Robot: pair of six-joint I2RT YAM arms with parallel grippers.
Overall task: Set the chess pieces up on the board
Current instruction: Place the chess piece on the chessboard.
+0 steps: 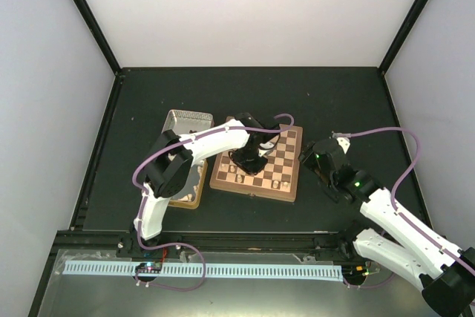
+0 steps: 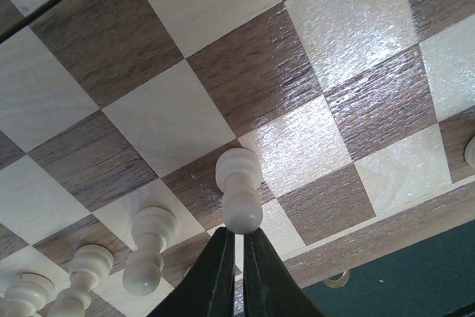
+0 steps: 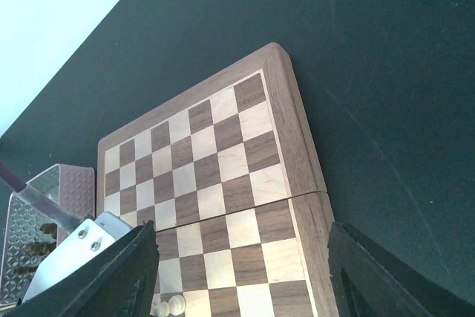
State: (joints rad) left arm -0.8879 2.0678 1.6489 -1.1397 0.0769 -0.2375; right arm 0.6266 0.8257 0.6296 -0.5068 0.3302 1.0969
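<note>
The board (image 1: pixel 286 155) lies mid-table, and a row of cream chess pieces (image 1: pixel 239 177) stands along its near edge. In the left wrist view a cream pawn (image 2: pixel 239 187) stands upright on a dark square of the board (image 2: pixel 245 72). More pawns (image 2: pixel 148 249) line up to its left. My left gripper (image 2: pixel 240 234) is shut, its tips right at that pawn's round head with nothing between them. My right gripper (image 3: pixel 241 257) hangs open over the board's right side (image 3: pixel 223 154), holding nothing. One cream pawn (image 3: pixel 172 305) shows near its left finger.
Two metal tin halves sit left of the board, one at the back (image 1: pixel 185 120) and one nearer (image 1: pixel 189 197) under the left arm. The tin (image 3: pixel 30 235) holds dark pieces. Another cream piece (image 2: pixel 470 152) peeks in at the right edge. Black mat (image 1: pixel 334 102) surrounds the board.
</note>
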